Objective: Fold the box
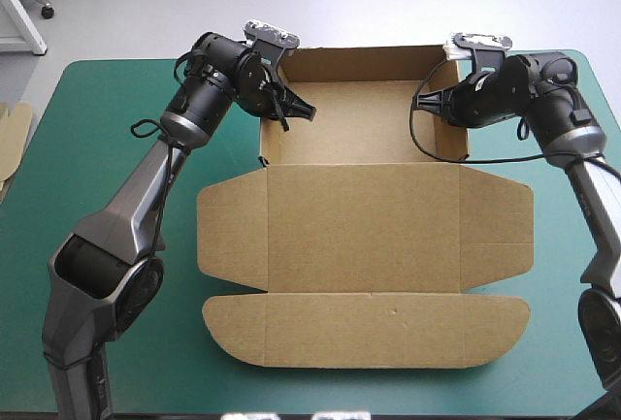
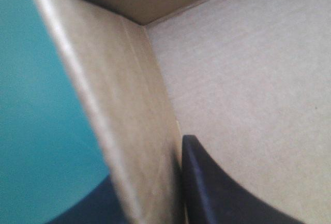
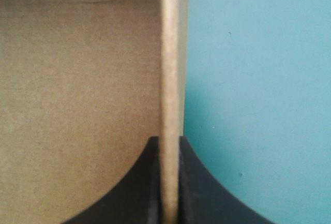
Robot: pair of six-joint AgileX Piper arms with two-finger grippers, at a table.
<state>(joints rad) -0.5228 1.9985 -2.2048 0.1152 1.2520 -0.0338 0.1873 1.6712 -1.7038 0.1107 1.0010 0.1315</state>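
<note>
The brown box [image 1: 364,216] stands as an open tray at the far middle of the table, its lid flat toward the near edge. My left gripper [image 1: 287,110] is closing on the tray's left wall [image 2: 124,120], one black finger [image 2: 217,193] inside the tray and the other outside. My right gripper [image 1: 437,102] is shut on the right wall [image 3: 169,79], which rises edge-on between its two fingers [image 3: 134,193]. The tray floor [image 3: 77,89] shows inside each wall.
The teal-green cover [image 1: 116,148] lies bare to the left and right of the box. An edge of more brown board [image 1: 12,139] shows at the table's left edge. The lid's rounded front flap [image 1: 369,333] reaches close to the near edge.
</note>
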